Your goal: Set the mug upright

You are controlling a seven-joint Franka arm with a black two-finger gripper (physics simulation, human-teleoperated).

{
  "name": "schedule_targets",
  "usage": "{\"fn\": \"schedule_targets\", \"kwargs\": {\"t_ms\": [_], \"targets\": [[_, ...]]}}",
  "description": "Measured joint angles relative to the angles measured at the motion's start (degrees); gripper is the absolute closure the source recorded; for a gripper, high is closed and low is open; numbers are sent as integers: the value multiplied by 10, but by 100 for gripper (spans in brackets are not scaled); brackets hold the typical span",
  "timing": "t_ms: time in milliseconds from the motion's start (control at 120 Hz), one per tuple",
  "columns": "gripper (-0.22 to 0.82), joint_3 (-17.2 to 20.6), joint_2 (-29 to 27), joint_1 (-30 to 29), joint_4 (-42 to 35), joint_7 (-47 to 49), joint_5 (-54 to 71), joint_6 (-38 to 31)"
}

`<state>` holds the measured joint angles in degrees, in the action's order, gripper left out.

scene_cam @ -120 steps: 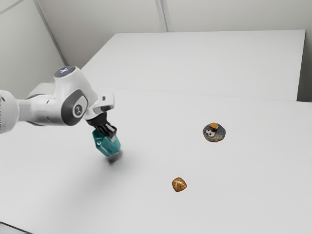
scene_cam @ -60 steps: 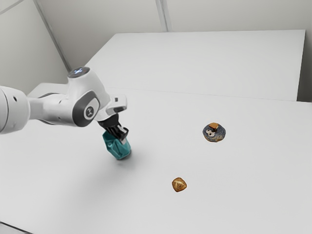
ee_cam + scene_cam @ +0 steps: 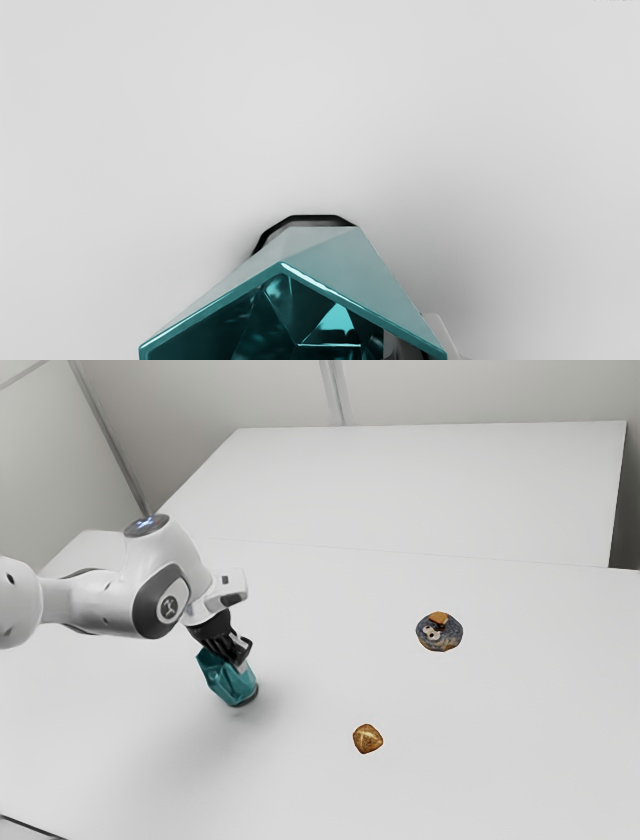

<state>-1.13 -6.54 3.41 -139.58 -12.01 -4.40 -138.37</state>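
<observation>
In the exterior view, my gripper [image 3: 242, 660] was at the teal mug [image 3: 229, 678], which leaned, mouth up toward the exterior view's left and base down toward its right. It was well in from the white table's [image 3: 500, 750] far edge and from the bit of edge crossing the exterior view's lower left corner. Whether its base touched the table, I could not tell. Nearer the exterior view's right lay a golden-brown lump [image 3: 367, 739] and, closer to the far edge, a dark patterned disc [image 3: 439, 632], both well apart from the mug.

In the wrist view, one finger [image 3: 440, 334] was outside the mug's wall and the other inside its mouth, so I judged myself clamped on that wall (a thin hold for so wide a mug). The dark rim of the base showed beyond it.

I took the step in hand to be the righting itself. The next move called for turning my wrist until the base lay level, easing it flat onto the table, and only then letting go, lest it rock over.
</observation>
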Motion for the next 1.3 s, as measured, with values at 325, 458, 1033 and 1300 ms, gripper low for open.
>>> {"fn": "schedule_targets", "kwargs": {"t_ms": [325, 458, 1033, 1300], "targets": [[40, 0, 3, 0, 3, 6, -6, -2], [28, 0, -19, 0, 3, 8, -9, -3], [2, -41, 94, 58, 422, -1, 9, 259], [1, -50, 94, 38, 504, -19, 38, 391]]}}
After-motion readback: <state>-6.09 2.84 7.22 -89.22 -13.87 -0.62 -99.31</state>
